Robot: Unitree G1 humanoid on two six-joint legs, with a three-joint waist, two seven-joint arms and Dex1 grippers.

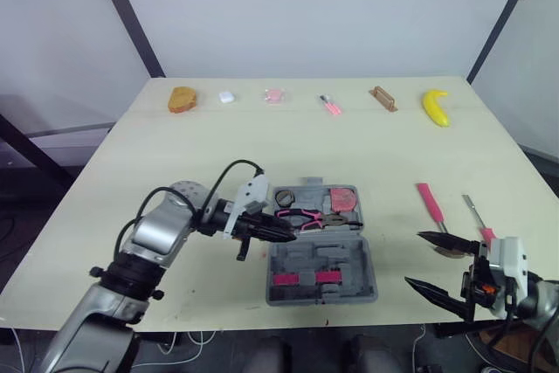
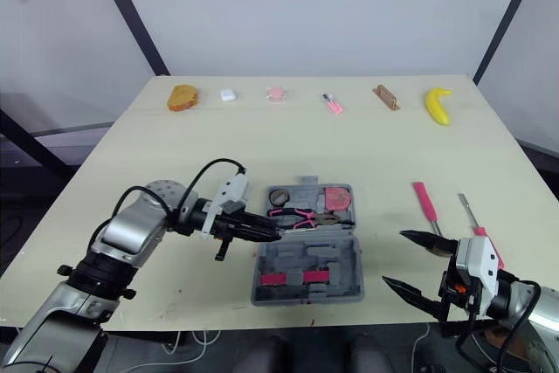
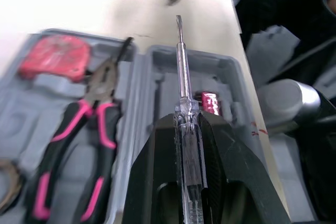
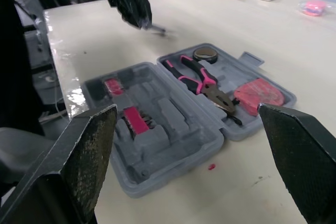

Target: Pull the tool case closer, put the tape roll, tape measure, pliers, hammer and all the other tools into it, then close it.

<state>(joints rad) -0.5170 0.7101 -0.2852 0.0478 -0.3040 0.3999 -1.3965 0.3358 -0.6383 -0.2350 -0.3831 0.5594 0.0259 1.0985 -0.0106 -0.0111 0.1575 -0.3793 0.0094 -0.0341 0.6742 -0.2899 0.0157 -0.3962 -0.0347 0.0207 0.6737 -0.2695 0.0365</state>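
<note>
The grey tool case [image 1: 342, 256] lies open at the table's front centre. Its far half holds a dark tape roll [image 1: 284, 196], a pink tape measure [image 1: 343, 198] and pink-handled pliers [image 1: 304, 216]. My left gripper [image 1: 278, 233] hovers at the case's left edge, shut on a clear-handled screwdriver [image 3: 184, 103] whose shaft points over the near half. A pink-handled hammer [image 1: 428, 203] and a second, pink-handled screwdriver [image 1: 479, 221] lie on the table right of the case. Near the front right edge my right gripper [image 1: 415, 259] is open, holding nothing, its fingers [image 4: 86, 145] wide apart.
Along the far edge stand a brown bread-like piece [image 1: 182, 100], a small white object [image 1: 226, 97], a pink object [image 1: 275, 95], a small pink tool [image 1: 330, 106], a brown block [image 1: 383, 99] and a banana [image 1: 437, 107].
</note>
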